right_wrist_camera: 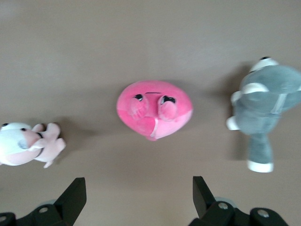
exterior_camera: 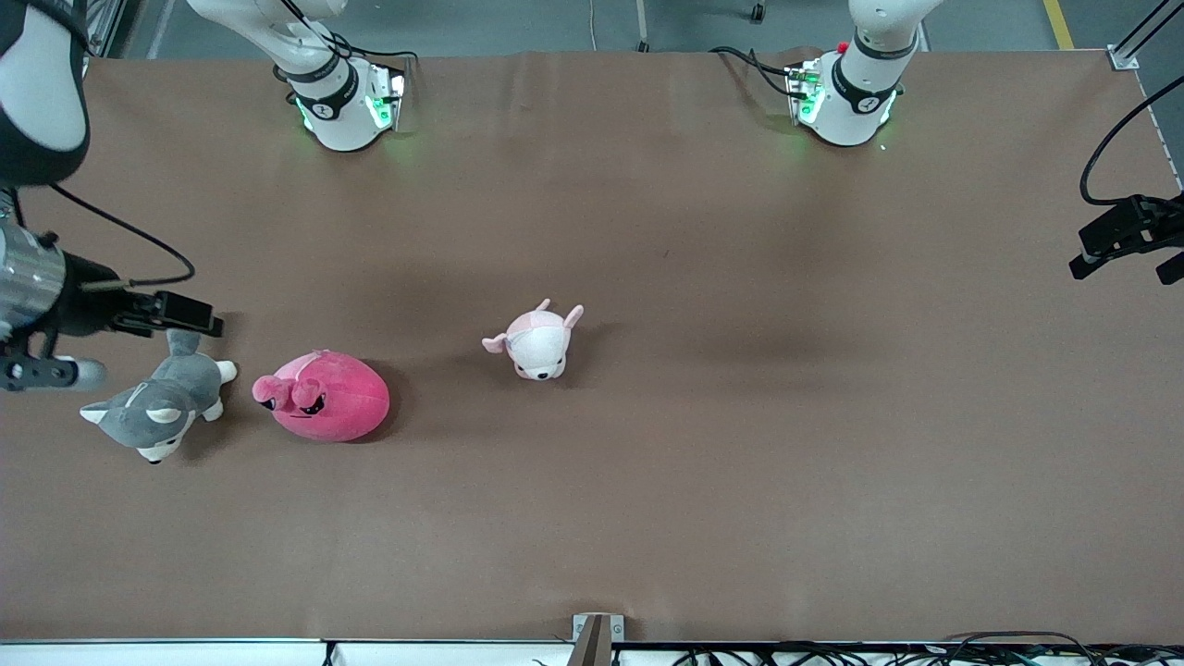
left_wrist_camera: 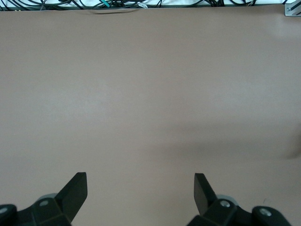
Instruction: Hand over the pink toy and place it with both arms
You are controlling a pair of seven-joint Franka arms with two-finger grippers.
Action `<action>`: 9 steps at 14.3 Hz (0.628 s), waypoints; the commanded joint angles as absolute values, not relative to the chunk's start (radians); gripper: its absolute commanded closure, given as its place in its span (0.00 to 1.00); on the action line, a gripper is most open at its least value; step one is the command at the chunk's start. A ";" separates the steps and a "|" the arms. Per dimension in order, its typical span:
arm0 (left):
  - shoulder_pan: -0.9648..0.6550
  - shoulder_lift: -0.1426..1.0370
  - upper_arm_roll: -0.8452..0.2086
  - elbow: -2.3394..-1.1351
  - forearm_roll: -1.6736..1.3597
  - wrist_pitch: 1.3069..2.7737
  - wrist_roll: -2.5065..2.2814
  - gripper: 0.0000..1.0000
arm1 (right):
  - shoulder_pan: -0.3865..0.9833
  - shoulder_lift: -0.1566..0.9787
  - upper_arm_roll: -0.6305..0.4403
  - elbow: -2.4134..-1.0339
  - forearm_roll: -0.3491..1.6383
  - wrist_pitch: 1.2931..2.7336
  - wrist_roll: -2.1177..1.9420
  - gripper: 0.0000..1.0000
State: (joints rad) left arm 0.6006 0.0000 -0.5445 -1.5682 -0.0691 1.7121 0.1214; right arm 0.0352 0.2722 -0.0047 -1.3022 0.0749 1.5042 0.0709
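Note:
The hot-pink blob plush (exterior_camera: 324,398) with a small dark angry face lies on the brown table toward the right arm's end. It also shows in the right wrist view (right_wrist_camera: 154,109), well below the fingers. My right gripper (exterior_camera: 46,370) hangs high over the table's edge at that end, beside the grey plush. Its fingers are open and empty in its wrist view (right_wrist_camera: 139,180). My left gripper (exterior_camera: 1124,240) hangs high over the left arm's end of the table. It is open and empty over bare cloth (left_wrist_camera: 140,176).
A grey-and-white husky plush (exterior_camera: 162,407) lies beside the pink toy, closer to the table's end, and shows in the right wrist view (right_wrist_camera: 265,101). A small pale pink-and-white plush (exterior_camera: 538,342) lies near the table's middle (right_wrist_camera: 23,143). Cables (left_wrist_camera: 117,4) run along the table's edge.

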 commanded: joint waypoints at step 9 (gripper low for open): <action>0.601 0.003 -0.549 -1.554 -0.051 1.697 0.126 0.00 | 0.002 0.198 -0.014 -1.265 -0.028 1.517 0.083 0.00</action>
State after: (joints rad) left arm 0.6007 0.0001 -0.5445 -1.5682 -0.0691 1.7119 0.1215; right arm 0.0154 0.2394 -0.0238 -1.2423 -0.0214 1.5172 0.0712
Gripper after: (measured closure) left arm 0.000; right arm 0.000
